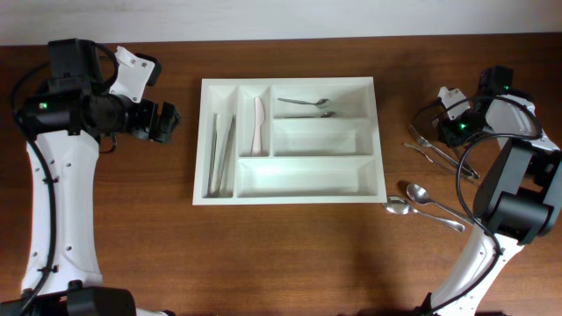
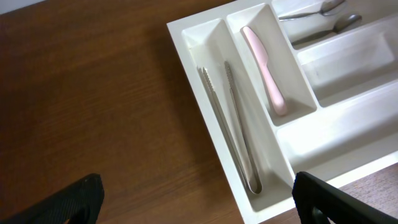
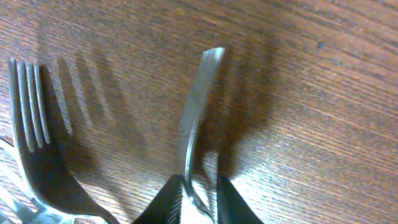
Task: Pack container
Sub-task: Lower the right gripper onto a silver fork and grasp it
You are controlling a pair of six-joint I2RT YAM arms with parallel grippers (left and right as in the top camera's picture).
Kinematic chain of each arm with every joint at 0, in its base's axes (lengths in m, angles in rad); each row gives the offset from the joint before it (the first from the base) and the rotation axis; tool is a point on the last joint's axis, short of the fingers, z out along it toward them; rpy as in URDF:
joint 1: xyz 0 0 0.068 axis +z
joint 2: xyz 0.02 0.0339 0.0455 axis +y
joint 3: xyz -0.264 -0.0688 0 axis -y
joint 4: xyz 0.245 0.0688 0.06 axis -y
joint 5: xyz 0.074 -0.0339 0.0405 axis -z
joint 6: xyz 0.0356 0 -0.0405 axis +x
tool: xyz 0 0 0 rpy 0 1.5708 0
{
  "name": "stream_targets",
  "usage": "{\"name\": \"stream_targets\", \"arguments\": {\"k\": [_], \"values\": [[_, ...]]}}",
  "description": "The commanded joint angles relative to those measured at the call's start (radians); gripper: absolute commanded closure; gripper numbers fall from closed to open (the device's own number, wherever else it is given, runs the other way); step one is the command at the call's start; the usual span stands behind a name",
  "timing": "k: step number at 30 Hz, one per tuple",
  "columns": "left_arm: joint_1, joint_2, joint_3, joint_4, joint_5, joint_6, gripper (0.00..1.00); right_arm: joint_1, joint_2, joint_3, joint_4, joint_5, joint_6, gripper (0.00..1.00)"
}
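Robot lab workstation indicated: white-and-black left robot arm (image 1: pixel 54 184) and matching right robot arm (image 1: pixel 514 189) mounted at dark brown wood-grain table (image 1: pixel 290 254); plain white wall (image 1: pixel 351 16) behind. Kitchen theme lent by white plastic five-compartment cutlery tray (image 1: pixel 290 199), loose steel spoons (image 1: pixel 416 191).

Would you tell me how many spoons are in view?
4. Two spoons lie in the top long compartment of the container, two on the table off its lower right corner. The utensil at the right gripper is a fork, seen side-on.

left arm (image 1: pixel 57 202): white link, black joints, green LED | right arm (image 1: pixel 479 259): alike, black cables | right tool (image 3: pixel 198 202): black
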Motion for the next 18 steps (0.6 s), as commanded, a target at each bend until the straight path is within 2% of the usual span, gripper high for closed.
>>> {"name": "stream_targets", "arguments": {"k": [1, 11, 18], "values": [[0.0, -0.026, 0.004, 0.0, 0.011, 0.013, 0.01, 0.0, -0.008, -0.011, 0.009, 0.002, 0.01, 0.83], [0.0, -0.026, 0.004, 0.0, 0.011, 0.013, 0.01, 0.0, -0.008, -0.01, 0.049, 0.002, 0.018, 0.96], [0.0, -0.026, 0.004, 0.0, 0.011, 0.013, 0.01, 0.0, -0.008, 0.002, 0.085, 0.002, 0.036, 0.96]]}}
